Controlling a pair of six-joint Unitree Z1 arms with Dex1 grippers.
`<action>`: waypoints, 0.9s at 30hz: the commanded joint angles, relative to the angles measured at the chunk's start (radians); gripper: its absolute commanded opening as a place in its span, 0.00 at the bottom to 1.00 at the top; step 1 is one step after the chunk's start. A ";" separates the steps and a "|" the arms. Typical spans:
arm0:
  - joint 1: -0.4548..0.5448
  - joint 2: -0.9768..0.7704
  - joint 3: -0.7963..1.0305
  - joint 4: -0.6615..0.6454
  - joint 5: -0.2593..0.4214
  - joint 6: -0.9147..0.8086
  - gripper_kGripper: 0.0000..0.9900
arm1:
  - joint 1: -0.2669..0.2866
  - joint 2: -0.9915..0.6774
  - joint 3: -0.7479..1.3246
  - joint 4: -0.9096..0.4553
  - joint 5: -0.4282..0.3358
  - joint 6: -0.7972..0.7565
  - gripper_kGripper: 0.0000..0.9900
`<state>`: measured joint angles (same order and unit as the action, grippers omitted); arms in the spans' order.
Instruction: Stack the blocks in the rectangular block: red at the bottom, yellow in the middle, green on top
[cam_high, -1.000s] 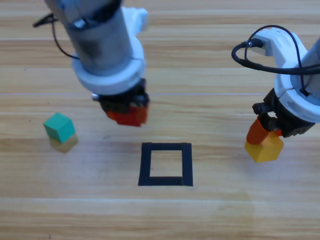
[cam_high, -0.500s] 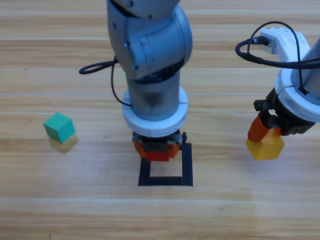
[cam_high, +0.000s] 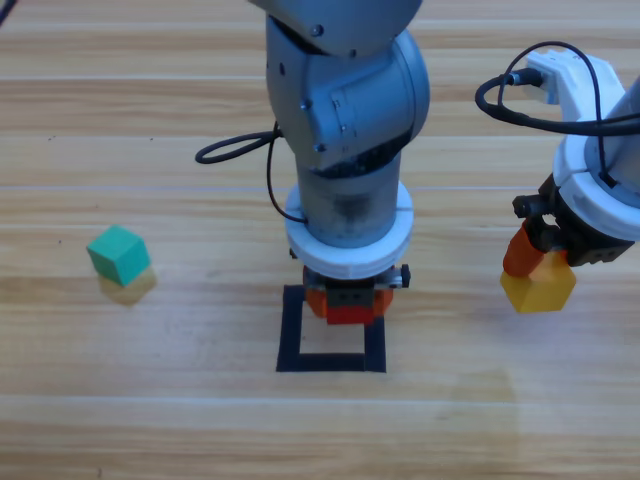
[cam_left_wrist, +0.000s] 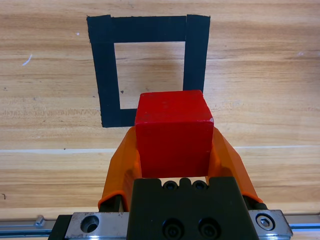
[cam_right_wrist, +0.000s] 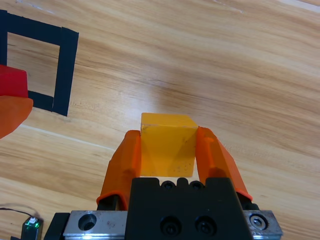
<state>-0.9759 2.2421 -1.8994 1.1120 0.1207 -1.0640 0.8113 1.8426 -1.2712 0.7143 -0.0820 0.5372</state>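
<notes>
My left gripper (cam_high: 347, 305) is shut on the red cube (cam_high: 348, 314), holding it above the far edge of the black tape square (cam_high: 292, 330). In the left wrist view the red cube (cam_left_wrist: 172, 132) sits between the orange jaws, with the tape square (cam_left_wrist: 106, 75) just beyond it. My right gripper (cam_high: 535, 265) is shut on the yellow cube (cam_high: 540, 288), held to the right of the square; the yellow cube (cam_right_wrist: 166, 145) fills the jaws in the right wrist view. The teal-green cube (cam_high: 117, 254) rests alone on the table at the left.
A black cable (cam_high: 240, 150) loops off the left arm. Another cable (cam_high: 520, 95) arcs over the right arm's wrist. The right wrist view shows the tape square (cam_right_wrist: 65, 70) and a bit of the red cube (cam_right_wrist: 11, 82) at its left edge.
The left arm has swung right and toward the front, carrying the red cube from left of the square to over its far edge. The right gripper with the yellow cube has barely shifted.
</notes>
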 joint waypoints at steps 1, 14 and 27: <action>-0.004 0.063 0.003 -0.006 -0.019 0.030 0.10 | 0.026 0.029 0.000 -0.004 -0.025 0.014 0.00; 0.045 0.074 0.039 -0.014 -0.033 0.081 0.10 | 0.028 0.038 -0.013 -0.003 -0.025 0.015 0.00; 0.060 0.093 0.060 -0.055 -0.043 0.099 0.10 | 0.028 0.046 -0.016 -0.003 -0.033 0.014 0.00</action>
<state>-0.9355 2.2773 -1.8631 1.0734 0.0911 -0.9699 0.8113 1.8448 -1.2770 0.7143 -0.1040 0.5411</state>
